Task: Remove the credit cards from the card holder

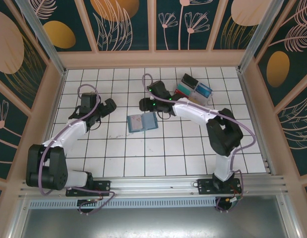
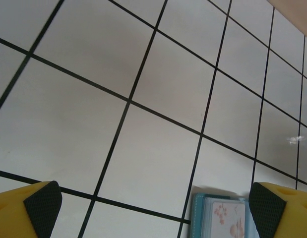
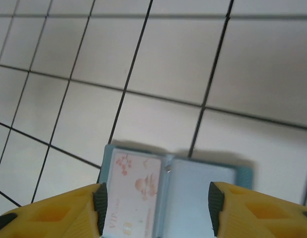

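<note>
Likely stiff and slick, the thin pale card (image 3: 135,191) in the open card holder (image 1: 142,122) wants an edge pinch; right hand (image 3: 157,208) half-open, left hand (image 2: 153,210) wide, both empty.

A: Card holder (image 1: 143,122)?
B: Teal-blue. Card (image 3: 135,191): pale pink-white, pink blossom print.
A: Table (image 1: 193,148)?
B: White tiles, black grid lines.
A: Tray (image 1: 195,90)?
B: Blue, teal and red compartments.
A: Walls (image 1: 133,34)?
B: Dark teal, orange discs, pale leaf outlines.

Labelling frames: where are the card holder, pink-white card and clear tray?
card holder (image 1: 149,121), top external view, right-hand page.
pink-white card (image 3: 136,191), right wrist view, card's middle.
clear tray (image 1: 197,84), top external view, far rim.
</note>
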You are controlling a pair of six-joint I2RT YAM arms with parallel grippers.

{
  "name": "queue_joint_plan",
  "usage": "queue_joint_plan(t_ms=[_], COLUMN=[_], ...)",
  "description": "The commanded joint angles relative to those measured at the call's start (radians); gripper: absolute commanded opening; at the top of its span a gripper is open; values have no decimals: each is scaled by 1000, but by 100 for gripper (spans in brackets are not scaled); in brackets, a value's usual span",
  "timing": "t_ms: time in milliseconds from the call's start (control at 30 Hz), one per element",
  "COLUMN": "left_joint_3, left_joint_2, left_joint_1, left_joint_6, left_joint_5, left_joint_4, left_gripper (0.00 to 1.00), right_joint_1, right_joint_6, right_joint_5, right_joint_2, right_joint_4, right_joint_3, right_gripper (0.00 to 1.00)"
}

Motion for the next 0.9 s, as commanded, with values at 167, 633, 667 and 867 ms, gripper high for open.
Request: queue_joint_plan(t_ms=[167,633,667,867], left_joint_3=[-1,-1,0,-16], left_joint_2=[-18,-60,-55,-20], left_joint_1=[8,8,8,8], left_joint_6=[-53,-101,-103,-118], left_joint_5=[-80,-55,-48,17], left_joint_4=[-42,-11,-10,17], left_gripper=[99,99,99,99], right_joint_1=[64,79,79,91], right_joint_6=[125,18,17,13], right_joint_5=[81,128,133,126], right_joint_2=[118,144,140,127], right_joint_4=[-70,-122,-135,-172], right_joint_3=[117,138,141,132], right_gripper=[64,69,69,68])
